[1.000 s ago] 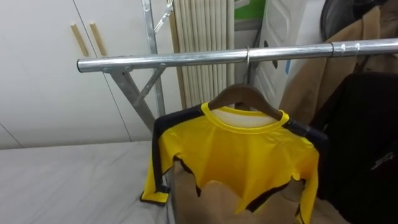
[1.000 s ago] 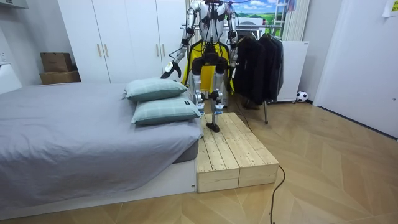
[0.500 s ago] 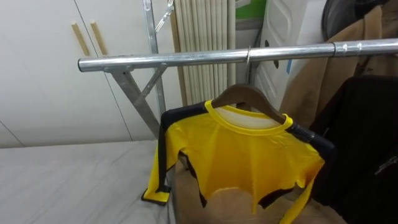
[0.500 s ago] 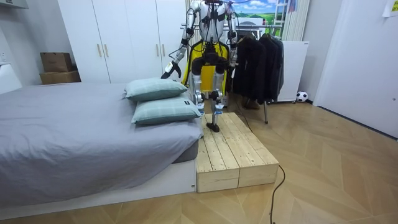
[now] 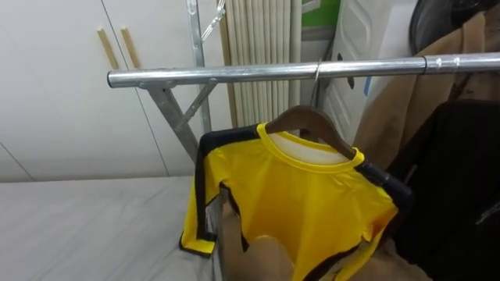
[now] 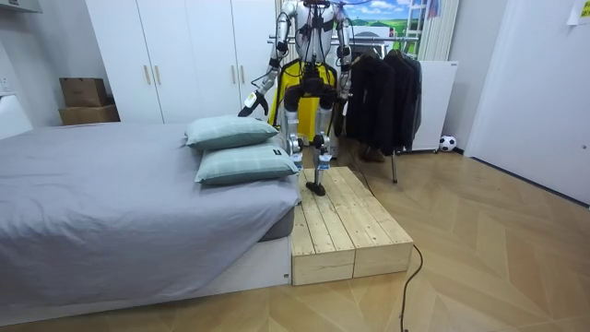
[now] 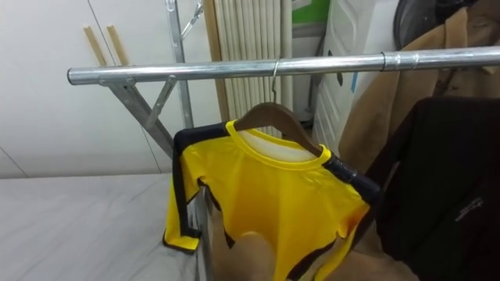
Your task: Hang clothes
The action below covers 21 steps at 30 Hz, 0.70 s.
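Note:
A yellow shirt (image 5: 305,195) with dark sleeves hangs on a wooden hanger (image 5: 306,120). The hanger's hook sits over the metal rail (image 5: 234,74) of the clothes rack. The shirt's hem drapes over something tan (image 5: 266,257) at the bottom edge. In the room view I stand on a wooden platform (image 6: 346,226), facing the rack. My left hand (image 6: 247,109) is held out low toward the bed side. My right arm (image 6: 343,55) hangs by the dark coats, and its hand is lost against them.
A dark coat (image 5: 453,172) and a tan coat (image 5: 391,109) hang on the rail right of the shirt. The rack's slanted brace (image 5: 176,117) stands to the left. A grey bed (image 5: 86,226) lies lower left, with white wardrobe doors (image 5: 62,94) behind.
The shirt has swayed a little on its hanger, turning right and then back. The eye view has shifted slightly. I stand in the same spot.

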Motion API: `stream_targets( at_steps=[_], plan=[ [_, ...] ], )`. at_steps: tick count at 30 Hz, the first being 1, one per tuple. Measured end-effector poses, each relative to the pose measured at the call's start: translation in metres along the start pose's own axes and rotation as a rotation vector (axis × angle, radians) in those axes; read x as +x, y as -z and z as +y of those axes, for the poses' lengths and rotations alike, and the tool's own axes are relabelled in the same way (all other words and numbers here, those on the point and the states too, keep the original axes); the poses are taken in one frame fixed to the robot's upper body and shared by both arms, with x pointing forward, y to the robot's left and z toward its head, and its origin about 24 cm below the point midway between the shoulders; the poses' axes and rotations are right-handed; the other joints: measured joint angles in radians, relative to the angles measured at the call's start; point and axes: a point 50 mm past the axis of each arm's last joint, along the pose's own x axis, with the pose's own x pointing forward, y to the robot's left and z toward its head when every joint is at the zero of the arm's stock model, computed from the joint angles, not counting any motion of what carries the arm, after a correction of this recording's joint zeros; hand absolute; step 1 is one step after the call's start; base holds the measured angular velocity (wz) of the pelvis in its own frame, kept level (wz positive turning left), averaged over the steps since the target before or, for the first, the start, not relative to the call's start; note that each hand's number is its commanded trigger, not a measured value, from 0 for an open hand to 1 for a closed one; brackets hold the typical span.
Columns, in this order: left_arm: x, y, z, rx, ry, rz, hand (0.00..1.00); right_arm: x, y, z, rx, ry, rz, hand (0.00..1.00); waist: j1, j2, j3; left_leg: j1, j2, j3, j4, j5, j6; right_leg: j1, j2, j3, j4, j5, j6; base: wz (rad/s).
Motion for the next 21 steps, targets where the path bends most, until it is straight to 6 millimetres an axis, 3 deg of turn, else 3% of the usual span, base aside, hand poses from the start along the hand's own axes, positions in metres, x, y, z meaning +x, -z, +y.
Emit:
stream_targets(
  at_steps=[14, 21],
  plan=[
    [0.0002, 0.0015, 0.0041, -0.101, 0.023, -0.008, 0.0, 0.0004, 0.0023, 0.0039, 0.048, -0.023, -0.005, 0.0, 0.0, -0.013, -0.0019, 0.004, -0.001, 0.009, 0.005, 0.0, 0.0, 0.007, -0.003, -0.009, -0.001, -0.001, 0.002, 0.0],
    [-0.0002, 0.0012, 0.004, -0.134, 0.033, -0.022, 0.0, 0.0002, 0.0023, 0.0041, 0.038, -0.032, -0.005, 0.0, 0.023, -0.012, -0.0017, 0.006, 0.0, 0.01, 0.006, 0.0, 0.0, 0.008, -0.005, -0.021, -0.008, -0.001, 0.002, 0.03]
  ],
)
